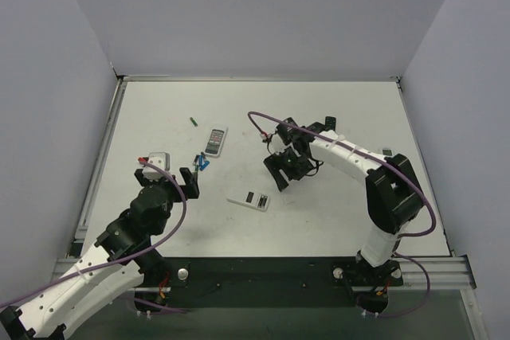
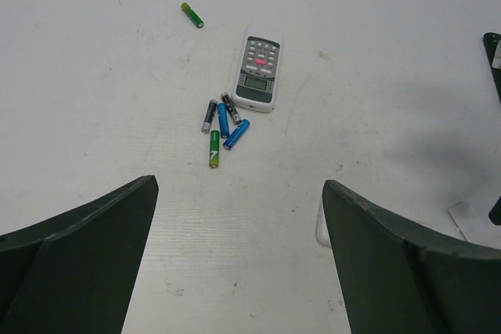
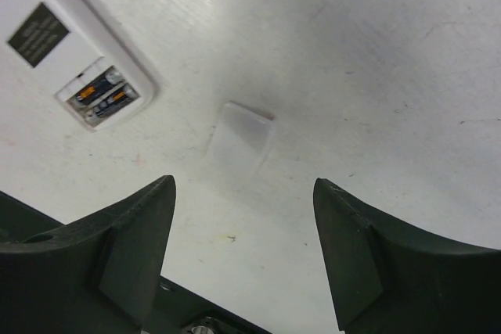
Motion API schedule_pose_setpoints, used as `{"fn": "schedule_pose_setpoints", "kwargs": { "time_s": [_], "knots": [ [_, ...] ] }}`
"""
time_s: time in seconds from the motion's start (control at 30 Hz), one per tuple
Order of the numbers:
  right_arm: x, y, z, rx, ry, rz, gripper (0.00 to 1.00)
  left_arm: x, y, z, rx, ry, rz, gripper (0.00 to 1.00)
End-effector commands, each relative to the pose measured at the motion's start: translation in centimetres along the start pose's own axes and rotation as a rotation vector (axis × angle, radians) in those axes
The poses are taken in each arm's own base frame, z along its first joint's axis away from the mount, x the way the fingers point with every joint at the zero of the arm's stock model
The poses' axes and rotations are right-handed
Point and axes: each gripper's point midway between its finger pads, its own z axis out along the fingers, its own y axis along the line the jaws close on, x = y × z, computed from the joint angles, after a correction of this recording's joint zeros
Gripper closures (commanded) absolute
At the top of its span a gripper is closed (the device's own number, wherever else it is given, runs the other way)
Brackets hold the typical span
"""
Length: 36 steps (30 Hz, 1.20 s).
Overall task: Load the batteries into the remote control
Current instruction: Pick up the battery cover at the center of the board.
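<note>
While both arms hover, remote control [image 1: 249, 200]: it lies on its button face near the middle of the table [image 1: 343, 109], between the two grippers. I judge that it lies this way so the battery bay faces up.
Battery bay [image 3: 102, 95]: it is uncovered at the end of the white back. I see orange and dark shapes inside, and they are two cells.
Battery cover [image 3: 241, 134]: this small white plate lies flat just beside the open bay and apart from the remote, so it won't block loading.
Batteries [image 2: 221, 124]: five lie loose in a small cluster, touching or nearly so, just below the grey-faced remote [image 2: 260, 68]. None is lifted yet.
Stray green battery [image 2: 192, 15]: it lies alone, well apart from the cluster and farther up the table.
Left gripper [image 2: 239, 193]: its jaws are spread wide and hold nothing. It is aimed at the cluster, which sits between and beyond the fingers. I read this as waiting, high above the table.
Right gripper [image 3: 243, 185]: it is also spread and empty, hanging over the cover with the bay just beside it. I judge it is placed to steady the remote or deal with the cover.
Next move: I should close the right gripper on the battery cover.
</note>
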Motion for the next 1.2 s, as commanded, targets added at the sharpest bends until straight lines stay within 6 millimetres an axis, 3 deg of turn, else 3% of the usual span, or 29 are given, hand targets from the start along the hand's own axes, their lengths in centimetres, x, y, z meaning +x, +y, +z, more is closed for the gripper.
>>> {"fn": "schedule_pose_setpoints", "kwargs": {
  "time_s": [0.0,0.2,0.4,0.6,0.87,1.17],
  "knots": [
    [0.8,-1.0,0.8,0.001,0.076,0.024,0.34,-2.8,0.4,-0.3,-0.021,-0.082,0.015,0.03],
    [-1.7,-0.7,2.6,-0.035,0.059,0.112,0.42,-2.8,0.2,0.0,-0.023,-0.081,0.038,0.03],
    [-2.1,0.2,4.5,-0.102,0.063,0.196,0.50,-2.6,0.1,0.1,-0.019,-0.074,0.044,0.03],
    [-0.5,0.8,5.3,-0.130,0.084,0.258,0.52,-2.5,0.0,0.2,-0.011,-0.073,0.043,0.03],
    [3.4,0.4,5.3,-0.097,0.113,0.354,0.52,-2.3,-0.4,0.4,0.003,-0.062,0.048,0.03],
    [4.9,0.0,4.4,-0.062,0.094,0.409,0.52,-2.2,-0.6,0.4,0.015,-0.057,0.048,0.03]
  ]
}}
